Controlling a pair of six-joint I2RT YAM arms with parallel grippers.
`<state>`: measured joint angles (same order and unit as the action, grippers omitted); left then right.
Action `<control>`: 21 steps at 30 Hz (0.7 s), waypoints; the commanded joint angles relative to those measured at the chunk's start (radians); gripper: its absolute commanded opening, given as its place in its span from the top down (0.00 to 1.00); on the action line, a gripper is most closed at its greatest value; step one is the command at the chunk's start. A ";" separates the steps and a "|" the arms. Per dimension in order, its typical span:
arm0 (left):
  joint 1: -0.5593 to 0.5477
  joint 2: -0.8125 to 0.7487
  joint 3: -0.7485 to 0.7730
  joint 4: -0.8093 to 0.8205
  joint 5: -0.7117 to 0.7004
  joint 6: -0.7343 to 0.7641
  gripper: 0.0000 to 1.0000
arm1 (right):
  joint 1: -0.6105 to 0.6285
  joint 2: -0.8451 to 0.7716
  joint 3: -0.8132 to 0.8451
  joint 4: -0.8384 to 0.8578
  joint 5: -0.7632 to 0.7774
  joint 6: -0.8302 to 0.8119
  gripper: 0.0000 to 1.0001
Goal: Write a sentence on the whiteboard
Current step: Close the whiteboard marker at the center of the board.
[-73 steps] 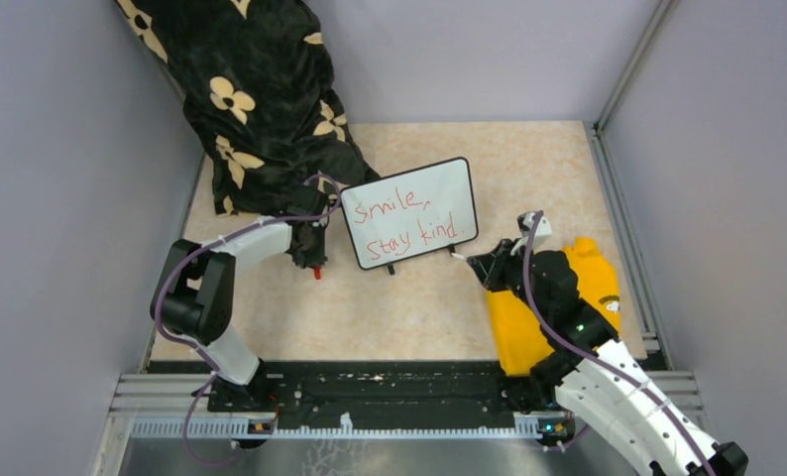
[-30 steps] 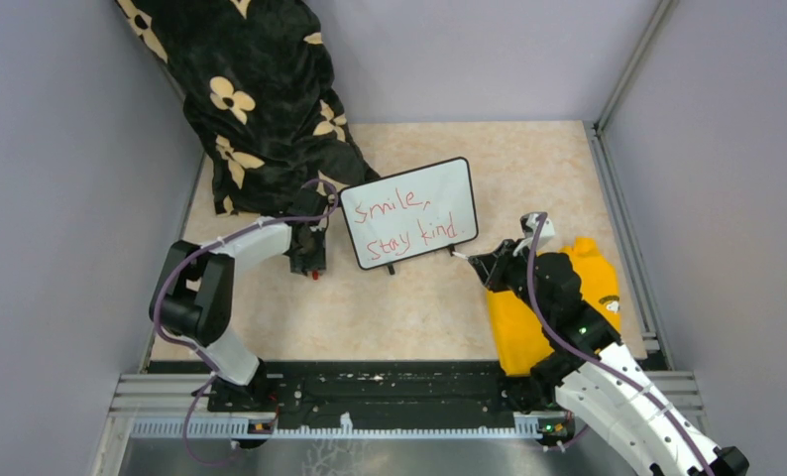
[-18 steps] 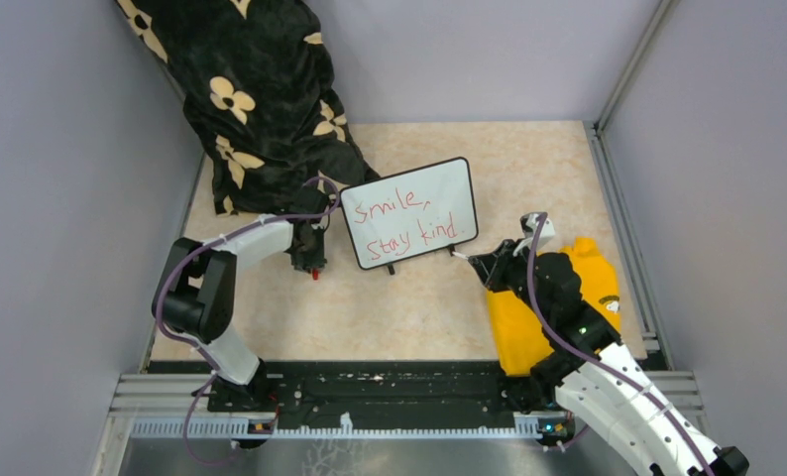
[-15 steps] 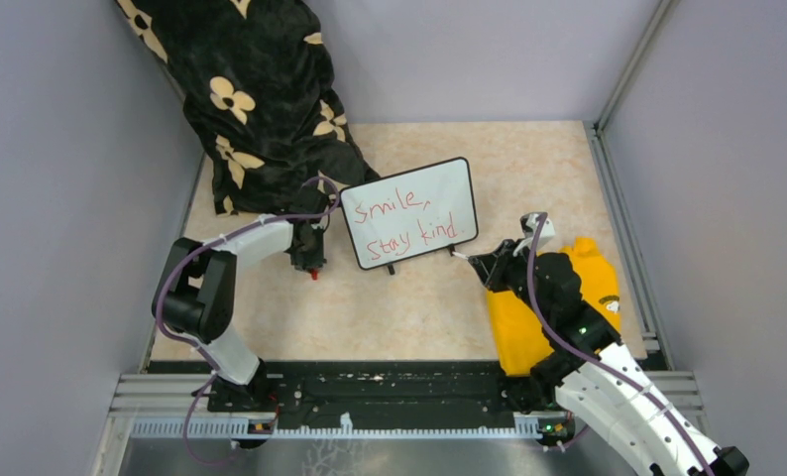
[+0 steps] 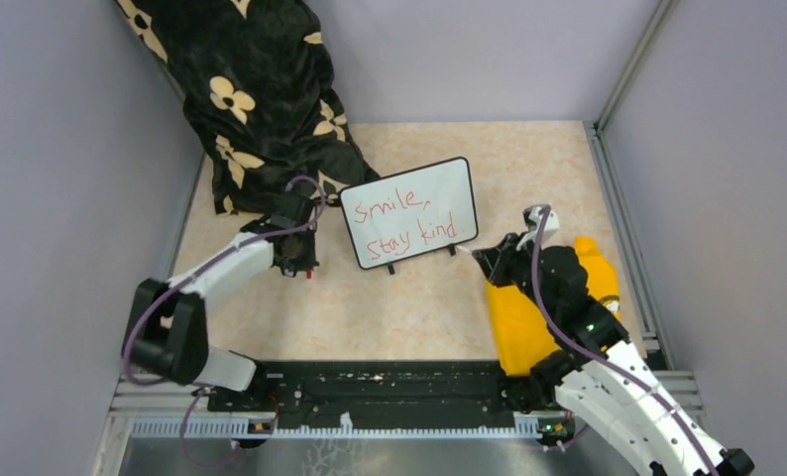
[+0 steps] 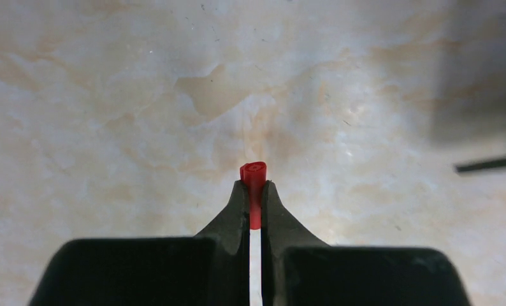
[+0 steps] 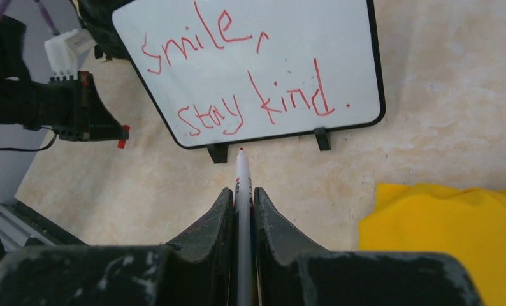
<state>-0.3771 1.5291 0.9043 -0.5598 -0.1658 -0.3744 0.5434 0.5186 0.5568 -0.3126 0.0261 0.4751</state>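
At the near edge, the two arms are fixed to a black rail (image 5: 390, 392) in front of the pale stone-look worktop (image 5: 419, 312). On the right side, close to the rail, a yellow cloth (image 5: 523, 332) lies flat on the worktop, and the right arm reaches out over it. The right tool (image 7: 241, 194) is squeezed shut on a thin white marker (image 7: 242, 182). The marker sticks out past the fingers, and its red tip points at the near edge of the whiteboard (image 5: 451, 186). The tip stops just short of that edge, beside one of the board's short black feet (image 7: 217, 153). On the left side, the left arm bends out over the bare worktop. The left tool (image 6: 254, 191) is pinched shut on a small red cap (image 6: 253, 173), and the cap pokes out a little past the fingertips. This tool hangs just beside the near left corner of the board, but it is not touching it. The whiteboard sits near the middle of the worktop, between the two tools, and it is turned a bit so its right end is farther back. The sentence (image 5: 390, 208) is written on it in thin red lines and reads "Smile, Stay kind." in two rows. Behind the board, at the far left, a big black cloth with cream flowers (image 5: 261, 99) hangs down onto the worktop.
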 commanded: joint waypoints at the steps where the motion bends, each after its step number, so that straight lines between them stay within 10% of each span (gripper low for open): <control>1: 0.001 -0.301 -0.035 0.065 0.085 0.006 1.00 | 0.011 0.017 0.149 -0.009 0.037 -0.107 1.00; 11: 0.001 -0.684 -0.137 0.642 0.442 -0.073 1.00 | 0.104 0.143 0.299 0.256 0.068 -0.143 1.00; 16: 0.000 -0.670 -0.169 0.949 0.598 -0.262 1.00 | 0.529 0.218 0.299 0.536 0.498 -0.431 1.00; 21: 0.002 -0.677 -0.189 1.095 0.673 -0.451 1.00 | 0.962 0.396 0.197 1.139 0.849 -1.091 1.00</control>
<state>-0.3771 0.8680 0.7330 0.3027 0.3897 -0.6365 1.2881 0.8101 0.8055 0.2447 0.5415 -0.0578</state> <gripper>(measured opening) 0.027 0.125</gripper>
